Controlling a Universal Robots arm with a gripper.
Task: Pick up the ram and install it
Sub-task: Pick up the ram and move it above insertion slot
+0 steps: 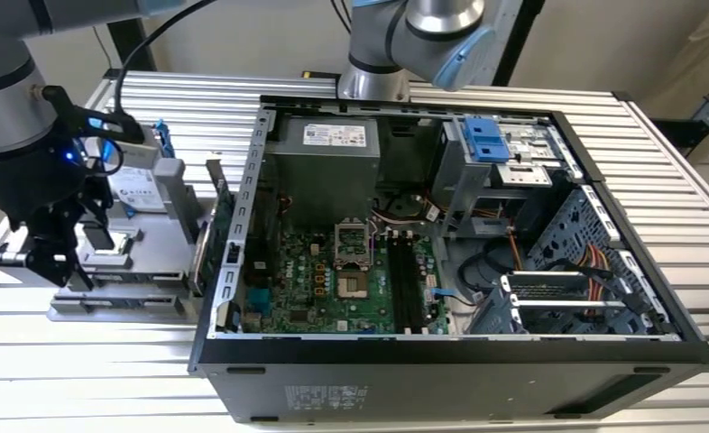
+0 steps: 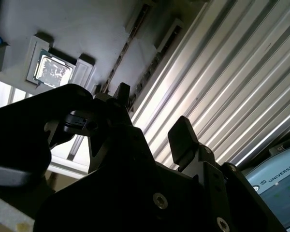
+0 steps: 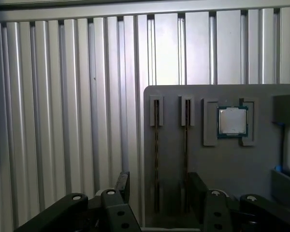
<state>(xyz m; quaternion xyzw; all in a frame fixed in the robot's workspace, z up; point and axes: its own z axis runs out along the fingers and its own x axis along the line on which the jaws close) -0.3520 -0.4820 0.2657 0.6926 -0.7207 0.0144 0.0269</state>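
Worktop (image 1: 679,207) ribbed metal. Open PC case (image 1: 451,352) at centre, motherboard (image 1: 330,280) exposed, long black slots (image 1: 405,280) look vacant to me. Grey tray (image 3: 222,164) sits beside case, on exterior view's left.

Step, my read: approach for pick, nothing lifted. Claw (image 3: 158,180) spread, empty, hovers over tray. Ram (image 3: 156,154) stands on edge in tray groove, second stick (image 3: 185,154) just beside it. Pick calls for centring on one stick, square to thin edge.

Claw height above ram: can't tell. CPU chip (image 3: 233,121) parked near.

Spread fingers (image 3: 199,189), two ram sticks (image 3: 156,154) in grey holder (image 3: 227,169), CPU chip (image 3: 232,121)
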